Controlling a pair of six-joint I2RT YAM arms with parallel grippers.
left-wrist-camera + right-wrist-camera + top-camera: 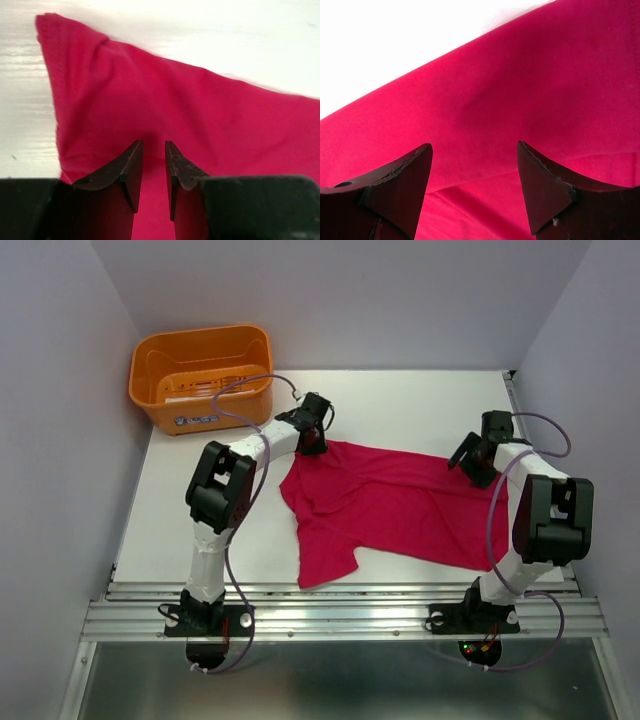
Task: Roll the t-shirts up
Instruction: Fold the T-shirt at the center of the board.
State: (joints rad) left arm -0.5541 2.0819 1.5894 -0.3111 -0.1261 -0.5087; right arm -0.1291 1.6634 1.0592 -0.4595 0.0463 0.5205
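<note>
The crimson-pink t-shirt (pixel 395 505) lies spread out and wrinkled across the white table (pixel 200 520). My left gripper (pixel 316 436) is low over its far left corner. In the left wrist view my left gripper (pixel 154 144) has its jaws a narrow gap apart, with the t-shirt (pixel 190 105) showing between and under them. My right gripper (pixel 470 462) is at the shirt's far right edge. In the right wrist view my right gripper (pixel 474 147) is wide open just above the t-shirt (pixel 520 85), holding nothing.
An orange basket (pixel 202 375) stands at the far left corner of the table, with something pale inside. Grey walls close in on the left, right and back. A metal rail (pixel 340 615) runs along the near edge by the arm bases.
</note>
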